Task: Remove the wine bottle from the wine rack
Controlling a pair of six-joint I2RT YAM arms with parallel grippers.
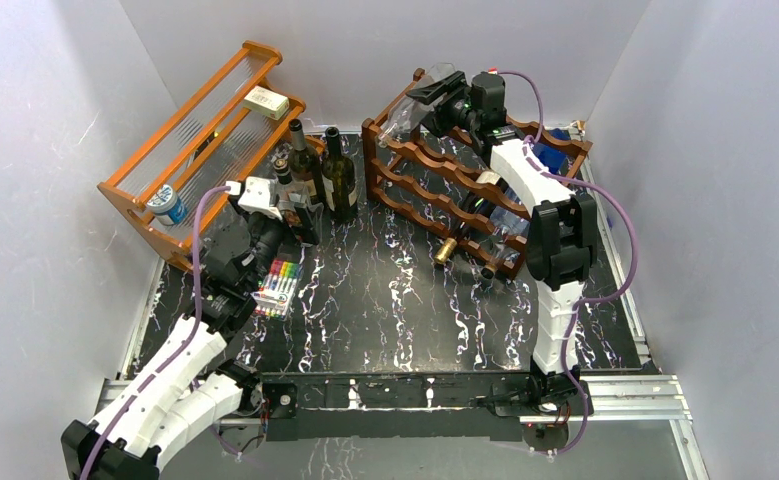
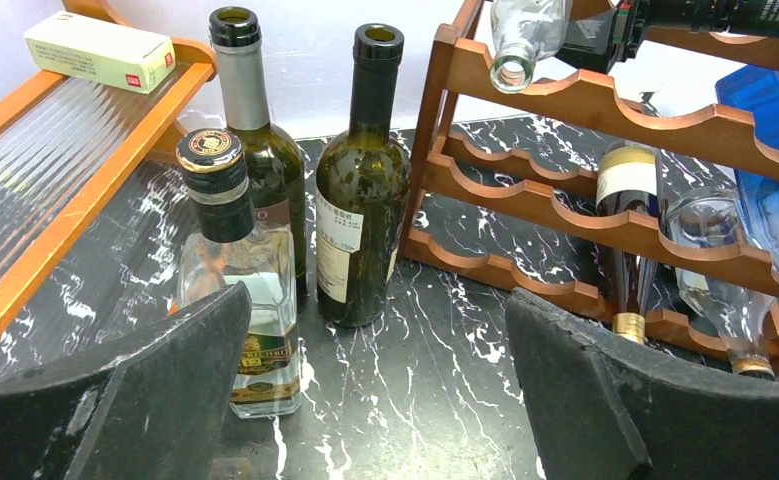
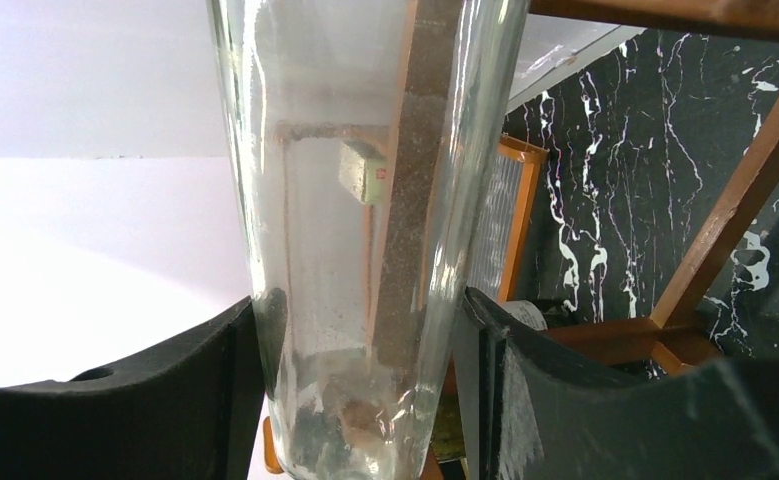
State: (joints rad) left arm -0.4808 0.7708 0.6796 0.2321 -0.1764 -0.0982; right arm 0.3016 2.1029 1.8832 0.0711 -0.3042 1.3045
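Top view: wine bottle [image 1: 397, 118] lying on top tier of wine rack [image 1: 435, 170], far right corner of desk [image 1: 385, 300]; right hand [image 1: 435, 92] at base. Left wrist: left hand [image 2: 375, 320] spread wide, holding nothing. Right wrist: right hand clamped on clear glass body.

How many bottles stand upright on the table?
3: clear square black-capped bottle nearest; silver-necked dark green bottle behind it; black-necked dark green bottle beside the reddish-brown wooden rack.
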